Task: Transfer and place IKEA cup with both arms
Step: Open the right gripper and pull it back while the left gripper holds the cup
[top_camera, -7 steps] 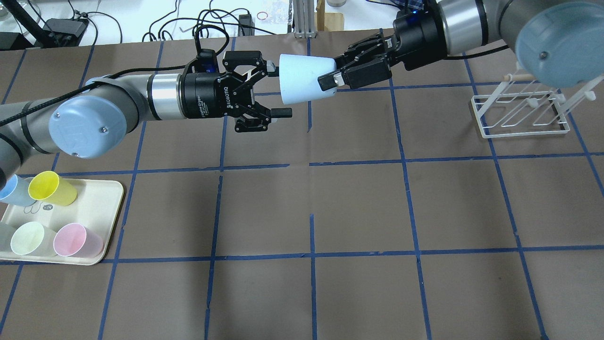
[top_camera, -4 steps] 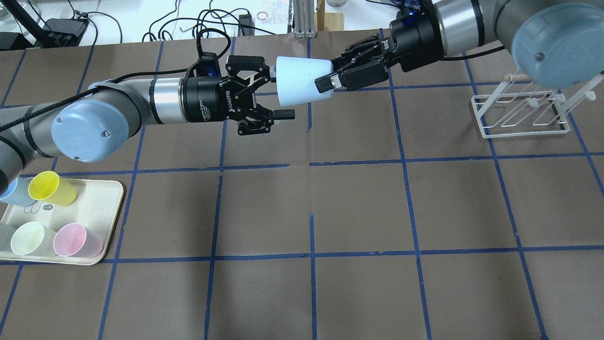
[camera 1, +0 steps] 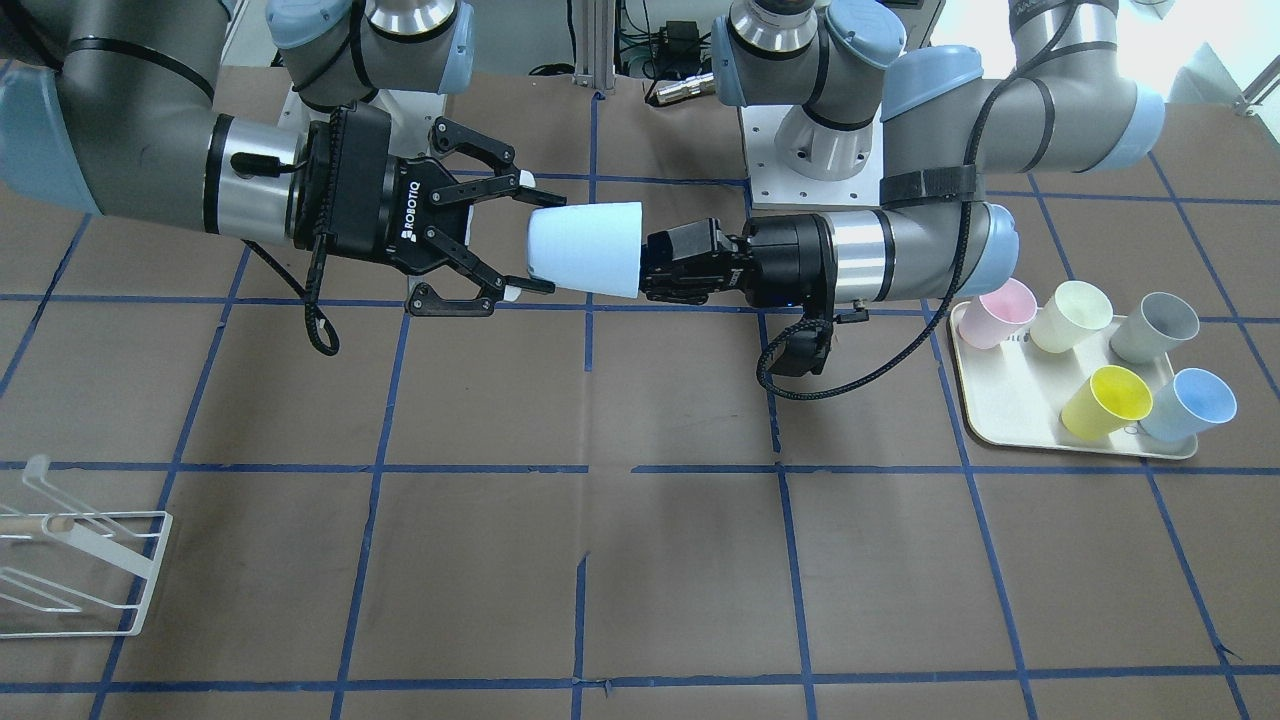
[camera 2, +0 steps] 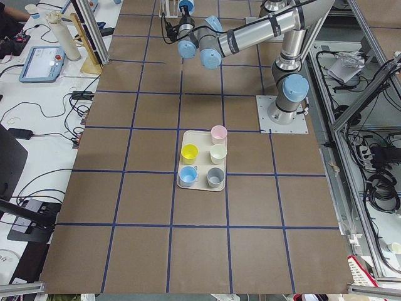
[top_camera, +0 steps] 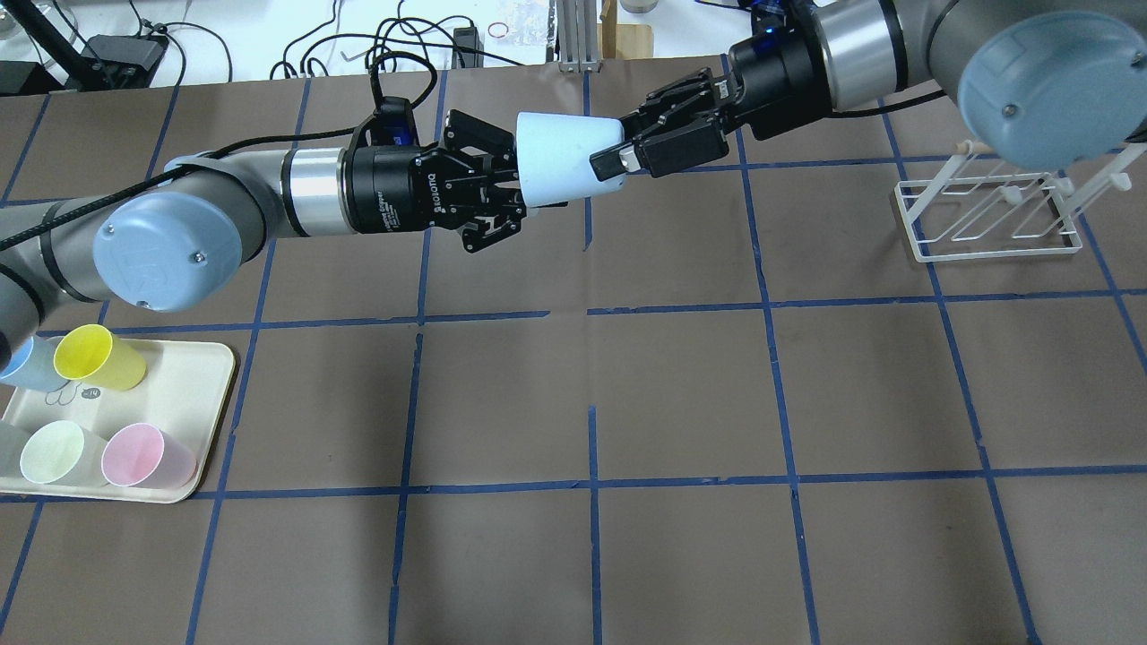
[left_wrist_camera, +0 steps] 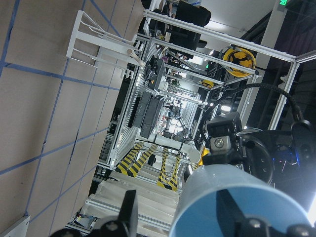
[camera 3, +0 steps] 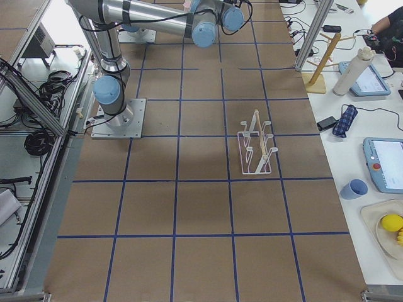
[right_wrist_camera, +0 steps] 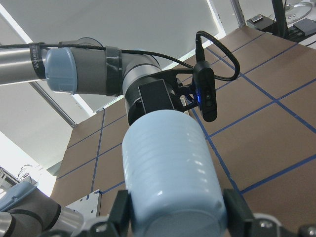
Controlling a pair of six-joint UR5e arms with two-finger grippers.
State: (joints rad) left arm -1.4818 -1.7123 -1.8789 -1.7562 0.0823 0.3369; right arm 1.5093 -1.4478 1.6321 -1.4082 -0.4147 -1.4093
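Note:
The IKEA cup (top_camera: 564, 161) is pale blue and lies on its side in the air between both grippers, above the table's far middle. My right gripper (top_camera: 618, 145) is shut on its narrow base end, with a finger on each side in the right wrist view (right_wrist_camera: 168, 168). My left gripper (top_camera: 518, 193) is closing on the rim wall of the cup's wide mouth. In the left wrist view one finger is inside the cup (left_wrist_camera: 237, 197) and the other outside. In the front view the cup (camera 1: 585, 250) spans from the right gripper (camera 1: 527, 237) to the left gripper (camera 1: 645, 268).
A cream tray (top_camera: 193, 385) at the near left holds a yellow cup (top_camera: 94, 358), a pink cup (top_camera: 143, 455), a pale green cup (top_camera: 58, 452), a sky-blue cup (top_camera: 22, 363) and a grey cup (camera 1: 1150, 325). A white wire rack (top_camera: 986, 219) stands at the right.
My left gripper moved right onto the cup's mouth and went from open to partly closed on the rim. My right gripper carried the cup slightly leftward and nearer.

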